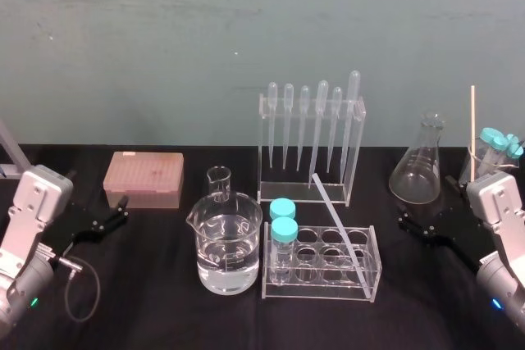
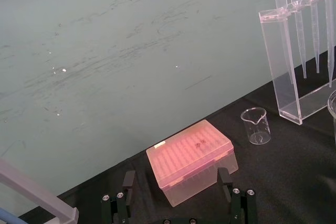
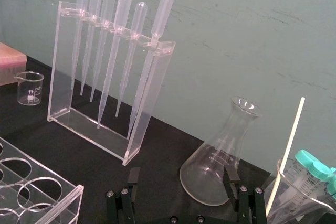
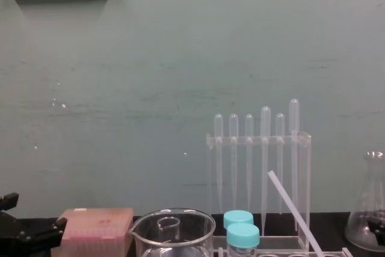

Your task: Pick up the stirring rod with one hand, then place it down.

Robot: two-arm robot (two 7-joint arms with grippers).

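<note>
The stirring rod is a thin translucent-white rod. It leans across the clear test tube rack, with its upper end toward the pipette stand; from the chest, the stirring rod slants up to the left. My left gripper rests low at the far left, open, just short of the pink box; its two fingers stand wide apart. My right gripper rests at the far right, open and empty, its fingers framing the conical flask. Both are well away from the rod.
A pink tip box, a small beaker and a large beaker of water stand left of the rack. Two teal-capped tubes sit in it. A pipette stand, a conical flask and a beaker with a pale stick stand behind.
</note>
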